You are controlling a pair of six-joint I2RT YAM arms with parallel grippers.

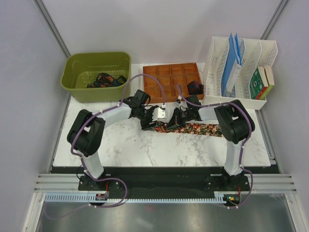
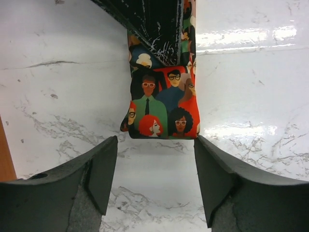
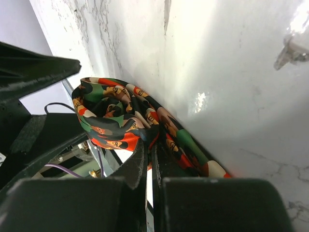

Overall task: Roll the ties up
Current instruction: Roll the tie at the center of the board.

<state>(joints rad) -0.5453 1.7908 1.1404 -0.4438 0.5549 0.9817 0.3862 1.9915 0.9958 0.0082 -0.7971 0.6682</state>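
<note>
Tie (image 2: 161, 104) end before spread left gripper (image 2: 155, 154), pinched by right gripper (image 3: 150, 152)

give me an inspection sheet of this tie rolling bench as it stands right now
surface: marble table, white, glossy
job's things: patterned tie stretched on the table, one end loosely curled; loose ties in the green bin; dark rolled tie in the wooden tray
clutter: white file rack with blue folders and boxes, back right
grippers: left gripper open, tie's end just ahead of it, untouched; right gripper shut on the tie's curled part
cables: purple cables along both arms, one arcing by the tray
surroundings: pale walls; nothing else seen
</note>
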